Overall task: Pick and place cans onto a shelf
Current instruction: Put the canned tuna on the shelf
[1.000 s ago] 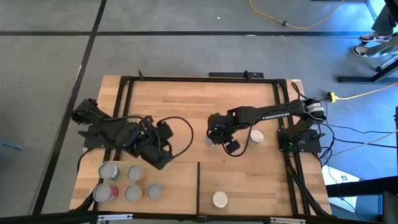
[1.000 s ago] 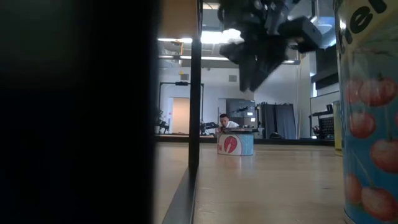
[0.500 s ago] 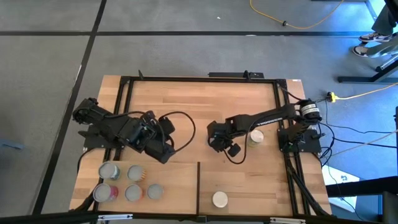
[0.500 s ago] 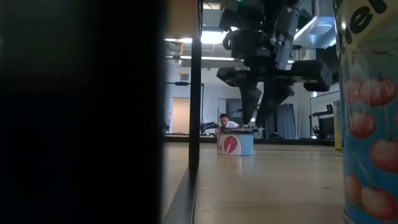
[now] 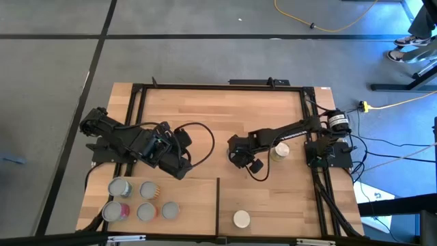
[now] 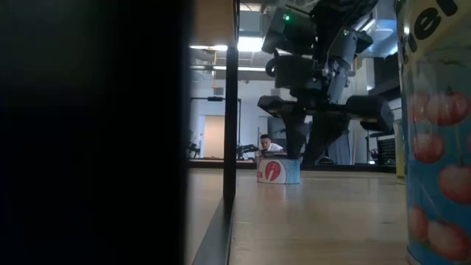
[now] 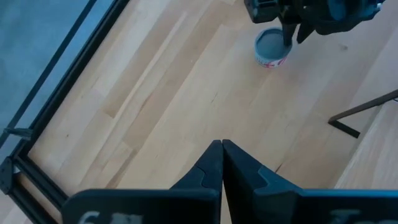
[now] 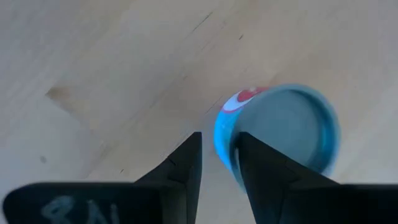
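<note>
Beside the shelf [image 5: 157, 198], toward the table's far side: blue can [image 8: 280, 134], red-marked label, upright on the tabletop [image 5: 218, 113]. Right gripper [image 6: 303, 151] directly over it, fingers slightly parted, can not held. Left gripper [image 7: 222, 163] above the shelf's far edge, fingers pressed together, empty. Five cans [image 5: 140, 201] on the shelf.

Even, bright overhead light on the light-wood plank tabletop [image 5: 205, 113], shadows soft and faint. Low view: backlit by ceiling strip lights [image 6: 213, 48], a dark blurred mass left of the black post [image 6: 230, 132]. Blue round tin [image 8: 280, 134] soft-edged, out of focus.
</note>
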